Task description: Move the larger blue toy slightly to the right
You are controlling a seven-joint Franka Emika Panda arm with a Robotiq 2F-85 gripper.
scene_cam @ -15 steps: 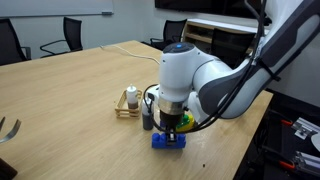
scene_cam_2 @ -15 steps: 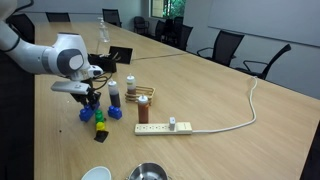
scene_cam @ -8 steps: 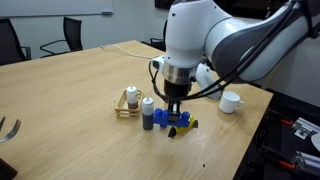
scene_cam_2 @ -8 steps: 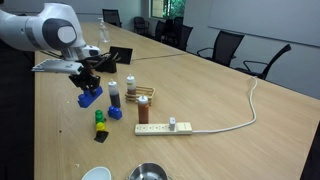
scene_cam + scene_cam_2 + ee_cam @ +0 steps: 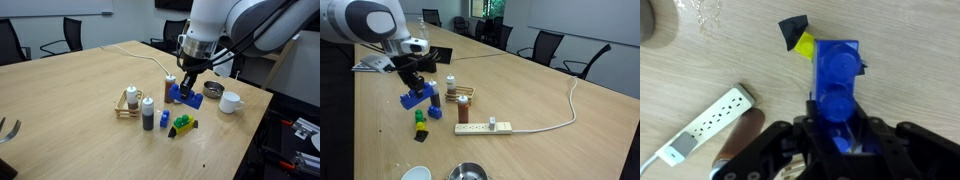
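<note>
One larger blue toy (image 5: 182, 95) is hanging over the tabletop (image 5: 70, 90).
Jaws are clamping it; bottles (image 5: 148, 112) and a green-and-yellow toy (image 5: 183, 125) are crowding close by.

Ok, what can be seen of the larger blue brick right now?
The blue brick is long and looks like bright, glossy plastic, with round studs along its top. The gripper is shut on its middle and holds it clear of the table. It hangs tilted in an exterior view. Only the gripper appears to touch it.
</note>
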